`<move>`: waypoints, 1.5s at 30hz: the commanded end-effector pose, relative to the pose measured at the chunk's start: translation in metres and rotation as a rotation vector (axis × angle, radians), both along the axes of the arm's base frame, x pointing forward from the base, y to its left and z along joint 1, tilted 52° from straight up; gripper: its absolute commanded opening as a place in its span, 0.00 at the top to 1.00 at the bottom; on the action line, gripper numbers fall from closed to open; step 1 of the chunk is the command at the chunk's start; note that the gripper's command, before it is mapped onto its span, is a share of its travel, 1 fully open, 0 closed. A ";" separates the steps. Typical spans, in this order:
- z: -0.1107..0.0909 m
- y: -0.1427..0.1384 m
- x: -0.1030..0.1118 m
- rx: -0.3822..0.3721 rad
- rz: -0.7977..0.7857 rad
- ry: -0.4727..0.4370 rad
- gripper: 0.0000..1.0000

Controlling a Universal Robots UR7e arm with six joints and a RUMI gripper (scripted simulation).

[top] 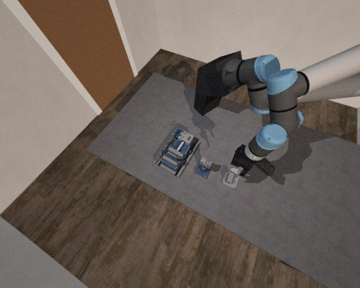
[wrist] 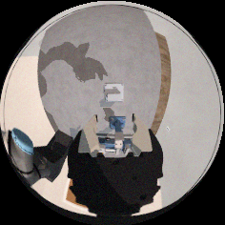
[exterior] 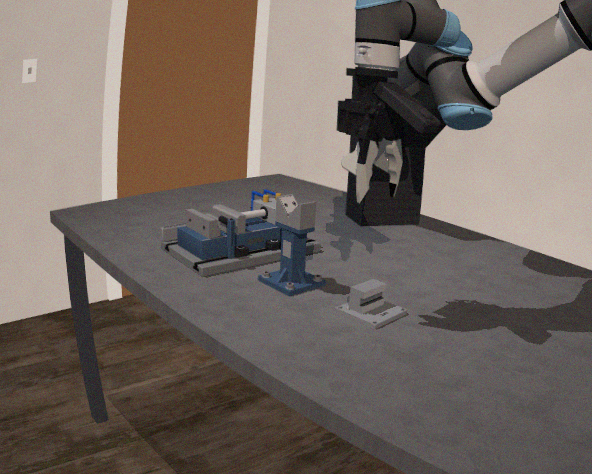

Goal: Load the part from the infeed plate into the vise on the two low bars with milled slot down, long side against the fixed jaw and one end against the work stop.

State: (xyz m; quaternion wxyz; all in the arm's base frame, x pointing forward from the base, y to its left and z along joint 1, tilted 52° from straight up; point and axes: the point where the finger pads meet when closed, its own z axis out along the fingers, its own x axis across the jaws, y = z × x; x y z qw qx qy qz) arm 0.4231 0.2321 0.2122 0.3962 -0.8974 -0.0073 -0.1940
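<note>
The parted, unladen hand (top: 239, 171) (exterior: 379, 193) (wrist: 114, 114) partly hides the infeed plate's (top: 230, 186) (exterior: 376, 323) (wrist: 121, 98) corner from above.

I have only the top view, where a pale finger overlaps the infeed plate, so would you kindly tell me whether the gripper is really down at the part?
Observer: No. The exterior view shows the gripper high above the table, with its fingers well clear of the part.

Operator: Thank you, that overlap misled me. Which way does the milled slot face at the moment?

Observer: Sideways. In the exterior view the slot runs along an upright side of the part, so it faces neither up nor down, and the part would need turning before it goes into the vise.
</note>
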 end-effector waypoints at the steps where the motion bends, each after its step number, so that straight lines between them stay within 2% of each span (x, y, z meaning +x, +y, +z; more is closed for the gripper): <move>1: -0.006 0.007 0.004 -0.001 -0.002 -0.001 0.49; 45: -0.061 0.071 0.035 -0.001 -0.002 -0.001 0.49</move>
